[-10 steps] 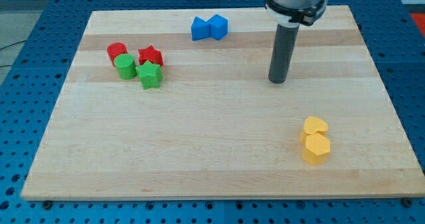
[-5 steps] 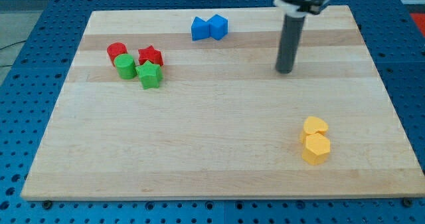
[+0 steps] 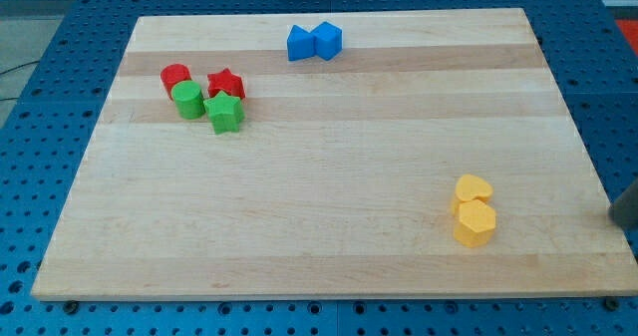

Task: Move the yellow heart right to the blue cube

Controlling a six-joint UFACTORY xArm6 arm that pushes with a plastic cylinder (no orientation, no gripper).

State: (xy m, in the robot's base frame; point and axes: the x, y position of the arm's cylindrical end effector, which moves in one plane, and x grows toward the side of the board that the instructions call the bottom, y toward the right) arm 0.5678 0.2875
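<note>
Only a dark sliver of the rod showed at the view's right edge, and my tip [image 3: 620,219] sat there at its lower end, just off the wooden board [image 3: 329,226] and well to the right of the yellow pair; the rod carried no jaws, so there was nothing to be apart or together. The rest of the arm lay out of frame.

The yellow heart [image 3: 473,188] lay near the board's lower right, its long axis running roughly left to right; which way it pointed could not be told. It touched the yellow hexagonal block [image 3: 475,222] just below it.

Far off, at the view's top, the blue cube [image 3: 328,39] touched another blue block [image 3: 300,43] on its left. At upper left clustered a red cylinder [image 3: 175,76], red star [image 3: 226,82], green cylinder [image 3: 186,100] and green star [image 3: 226,113]. No writing was readable.
</note>
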